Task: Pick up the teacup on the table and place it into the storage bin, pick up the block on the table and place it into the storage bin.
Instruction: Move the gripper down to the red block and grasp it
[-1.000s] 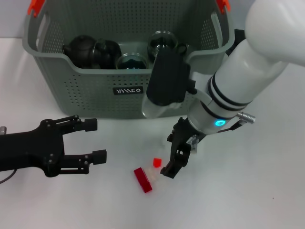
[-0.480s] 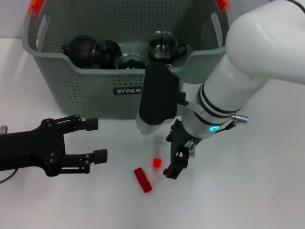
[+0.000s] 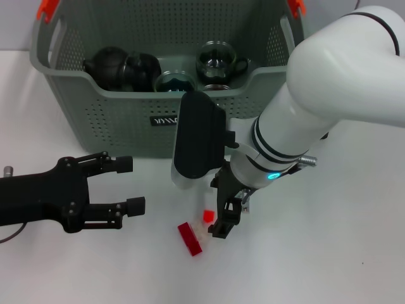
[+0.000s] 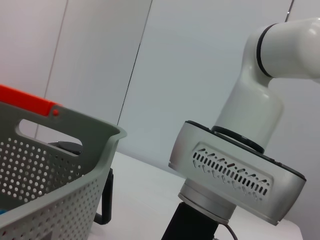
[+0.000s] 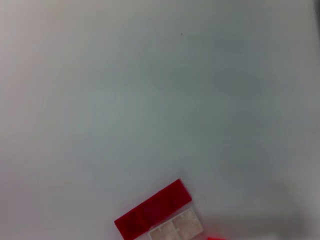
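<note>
Pincer work on the left first: the left pincer (image 3: 130, 185), black, is held well above the white desk (image 3: 354, 253) at the near left with its two fingers spread and nothing between them.

Behind it, at the far side, stands the storage bin (image 3: 120, 120), a grey-green plastic basket with perforated walls and an orange-red clip (image 3: 45, 9) at its far left corner. A small black label (image 3: 166, 120) on the front wall carries white lettering, too small to read. Inside the bin lie a dark teapot (image 3: 109, 66), a dark rounded vessel (image 3: 143, 65) touching it, a glass cup (image 3: 174, 82) near the front wall, and a clear glass teacup (image 3: 217, 60) with a handle toward the right.

On the desk in front of the bin, near the middle, lies the block (image 3: 190, 239), a flat red piece with a pale piece (image 5: 177, 227) touching its side; a small red cube (image 3: 208, 216) sits just beside them.

The right pincer (image 3: 223, 218) points down at the desk just right of the small cube, close to the block. Whether its fingers are parted or closed cannot be told.

The desk surface is plain matte white. In the left wrist view, pale wall panels (image 4: 100, 60) stand behind the bin's rim.
</note>
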Tool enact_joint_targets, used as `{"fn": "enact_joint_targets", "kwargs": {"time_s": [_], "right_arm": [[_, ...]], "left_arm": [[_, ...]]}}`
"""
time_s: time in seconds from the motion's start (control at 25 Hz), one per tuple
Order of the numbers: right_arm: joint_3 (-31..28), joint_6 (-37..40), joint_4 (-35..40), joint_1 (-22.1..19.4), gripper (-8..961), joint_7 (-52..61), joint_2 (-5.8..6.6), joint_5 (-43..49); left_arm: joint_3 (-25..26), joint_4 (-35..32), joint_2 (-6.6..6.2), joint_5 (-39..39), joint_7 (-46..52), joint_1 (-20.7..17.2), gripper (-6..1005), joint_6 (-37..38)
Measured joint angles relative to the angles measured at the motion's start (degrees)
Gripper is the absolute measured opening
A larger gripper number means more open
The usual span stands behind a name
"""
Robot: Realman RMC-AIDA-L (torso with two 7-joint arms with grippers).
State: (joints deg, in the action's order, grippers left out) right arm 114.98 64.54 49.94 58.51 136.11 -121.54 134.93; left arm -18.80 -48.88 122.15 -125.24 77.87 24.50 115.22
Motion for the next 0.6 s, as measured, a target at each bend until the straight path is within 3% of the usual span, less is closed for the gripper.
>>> {"fn": "enact_joint_targets", "kwargs": {"time_s": [0.52, 0.6], "right_arm": [[2.6, -3.3, -0.1, -0.4, 801, 0.1, -0.11, -0.1], [2.6, -3.7, -0.1, -0.5, 732, 0.1, -0.13, -0.1]], "left_arm": [[0.1, 0.0, 0.02, 0.2, 0.1, 0.0, 888, 0.0], [0.2, 0.0, 0.02, 0.2, 0.0, 0.0, 888, 0.0]]}}
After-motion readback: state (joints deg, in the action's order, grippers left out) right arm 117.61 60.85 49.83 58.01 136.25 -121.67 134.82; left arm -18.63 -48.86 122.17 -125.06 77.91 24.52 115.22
